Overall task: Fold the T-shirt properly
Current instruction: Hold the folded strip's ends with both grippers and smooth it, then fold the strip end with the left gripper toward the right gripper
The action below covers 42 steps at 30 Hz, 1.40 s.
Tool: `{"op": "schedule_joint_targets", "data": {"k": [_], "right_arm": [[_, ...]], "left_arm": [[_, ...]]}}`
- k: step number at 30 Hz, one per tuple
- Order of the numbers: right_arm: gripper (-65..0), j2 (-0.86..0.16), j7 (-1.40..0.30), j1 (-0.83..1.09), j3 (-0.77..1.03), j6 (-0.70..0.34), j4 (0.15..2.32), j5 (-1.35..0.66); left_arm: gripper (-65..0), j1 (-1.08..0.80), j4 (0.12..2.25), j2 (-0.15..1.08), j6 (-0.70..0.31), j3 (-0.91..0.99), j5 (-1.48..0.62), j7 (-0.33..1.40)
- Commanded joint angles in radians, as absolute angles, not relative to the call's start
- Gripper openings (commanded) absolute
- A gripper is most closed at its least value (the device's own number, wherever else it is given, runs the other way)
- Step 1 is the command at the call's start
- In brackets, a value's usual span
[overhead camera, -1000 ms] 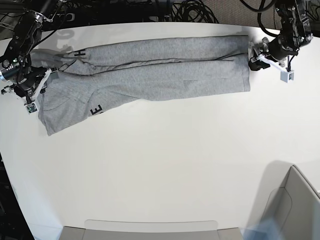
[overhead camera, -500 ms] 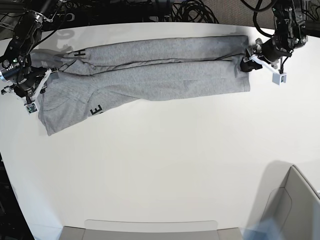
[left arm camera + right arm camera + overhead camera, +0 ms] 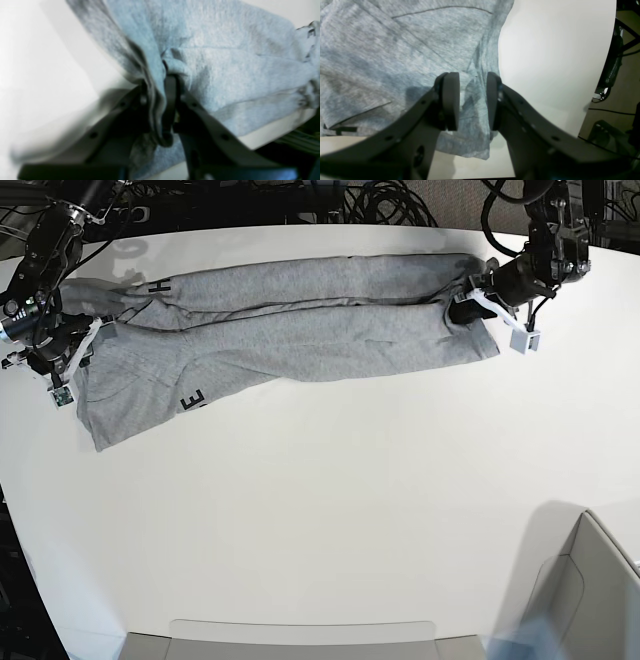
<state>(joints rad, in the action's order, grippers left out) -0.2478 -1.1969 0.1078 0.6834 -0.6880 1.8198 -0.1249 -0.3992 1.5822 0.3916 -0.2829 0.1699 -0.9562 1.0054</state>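
1. The heather-grey short-sleeved cotton T-shirt (image 3: 300, 325) lies along the far edge of the white surface (image 3: 330, 510), already folded lengthwise into a long narrow band. Black block lettering shows near its collar end.

2. Change observed: the left pincer (image 3: 470, 305), a second ago standing off the hem end of the T-shirt with its jaws apart, has moved in over that hem and closed. In the left wrist view its jaws (image 3: 160, 107) are nearly together with a bunched fold of grey cloth clamped between them.

3. The hem end of the T-shirt is now puckered and drawn slightly inward where the left pincer grips it.

4. The right pincer (image 3: 472, 100) has not moved. It sits at the sleeve end of the T-shirt, jaws apart, with grey cloth lying below the empty gap. The pads do not press that cloth.

5. Judgement: the hem grasp is secured. The next step is probably to carry the hem toward the collar end for the crosswise fold.
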Motion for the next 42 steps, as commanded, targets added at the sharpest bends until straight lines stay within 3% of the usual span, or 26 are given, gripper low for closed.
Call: {"op": "schedule_joint_targets", "data": {"k": [1,10,18,24,29,33,42], "right_arm": [[-46.4,-0.268,-1.185,0.094,0.685,-0.698,1.834,-0.125],[-46.4,-0.262,-1.185,0.082,0.685,-0.698,1.834,-0.125],[-46.4,-0.260,-1.185,0.082,0.685,-0.698,1.834,-0.125],[-46.4,-0.260,-1.185,0.081,0.685,-0.698,1.834,-0.125],[-46.4,-0.260,-1.185,0.081,0.685,-0.698,1.834,-0.125],[-46.4,-0.259,-1.185,0.081,0.685,-0.698,1.834,-0.125],[-46.4,-0.237,-1.185,0.081,0.684,-0.698,1.836,-0.125]], "left_arm": [[-65.0,-0.412,1.529,0.400,-0.263,0.217,-0.914,1.066],[-65.0,-0.349,1.483,0.499,-0.263,0.361,-0.918,1.070],[-65.0,-0.358,1.811,0.513,-0.262,0.367,-0.918,1.171],[-65.0,-0.349,1.994,0.430,-0.257,0.358,-0.918,1.311],[-65.0,-0.302,2.023,0.317,-0.257,0.348,-0.918,1.396],[-65.0,-0.278,2.025,0.295,-0.254,0.254,-0.918,1.396],[-65.0,-0.185,2.017,0.199,-0.042,-0.007,-0.912,1.343]]}}
